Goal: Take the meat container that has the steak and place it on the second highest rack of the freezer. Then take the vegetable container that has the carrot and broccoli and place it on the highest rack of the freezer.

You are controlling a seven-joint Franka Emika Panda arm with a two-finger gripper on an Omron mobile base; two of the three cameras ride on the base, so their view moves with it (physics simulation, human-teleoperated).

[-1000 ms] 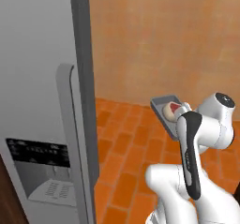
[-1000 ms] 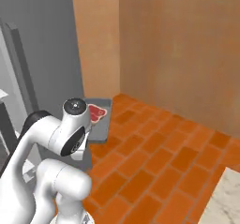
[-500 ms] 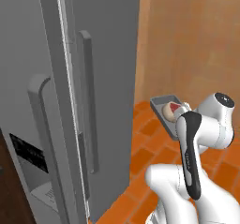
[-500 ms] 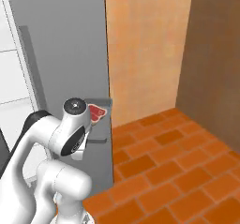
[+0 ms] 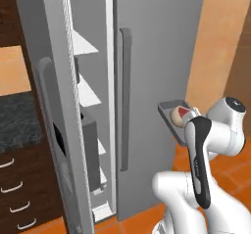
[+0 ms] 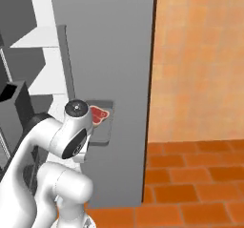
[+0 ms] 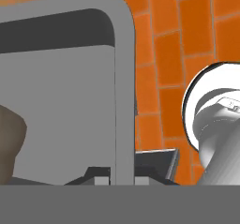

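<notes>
Gripper (image 7: 123,181) clamped on rim of grey meat container (image 5: 171,111), held level beside closed right fridge door. Steak (image 5: 179,114) lies inside container. Freezer (image 5: 90,96) stands open, white shelves visible.

left base: looking forward from rear-left at freezer (image 5: 147,57) | right base: viewing it from rear-right | hand view: looking close along container (image 7: 123,78) rim

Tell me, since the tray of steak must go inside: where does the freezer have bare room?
The freezer's upper white shelves look bare, bordered by the open door and the closed right door. Lower down, a dark bin crowds the opening.
</notes>
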